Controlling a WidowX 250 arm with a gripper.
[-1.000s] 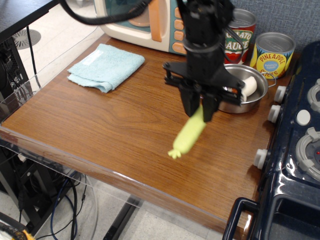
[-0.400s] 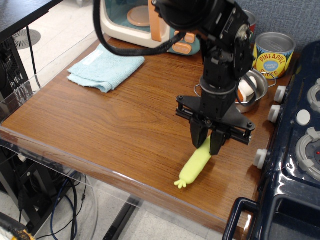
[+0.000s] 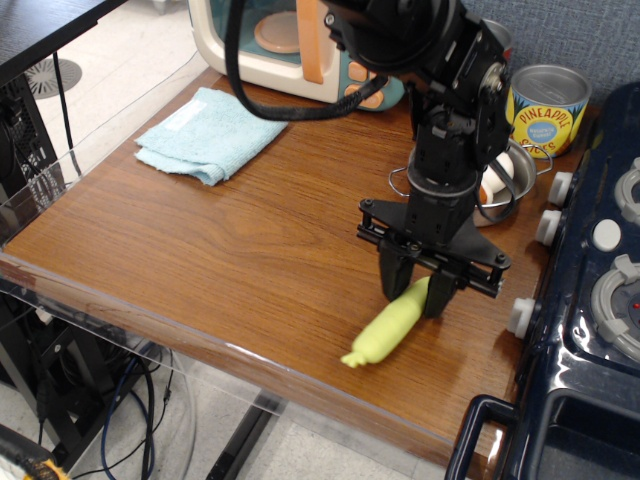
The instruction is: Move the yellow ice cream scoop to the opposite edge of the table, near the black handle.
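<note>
The yellow ice cream scoop (image 3: 388, 327) lies on the brown table (image 3: 230, 250) near its front right edge, nubbed end toward the front. Its silver bowl is hidden behind my gripper. My gripper (image 3: 415, 292) points straight down over the scoop's upper end. Its fingers (image 3: 394, 280) stand slightly apart on either side of the handle, which rests on the wood. The black handle (image 3: 478, 425) of the dark blue toy stove (image 3: 600, 330) is at the bottom right, just right of the scoop.
A steel pot (image 3: 505, 180) with a white item stands behind the gripper. A pineapple can (image 3: 547, 108), a toy microwave (image 3: 290, 45) and a light blue cloth (image 3: 208, 135) sit at the back. A clear acrylic rim (image 3: 110, 330) runs along the front edge.
The gripper carried the scoop down and toward the front right. The scoop now lies flatter on the table and the fingers have spread a little.
</note>
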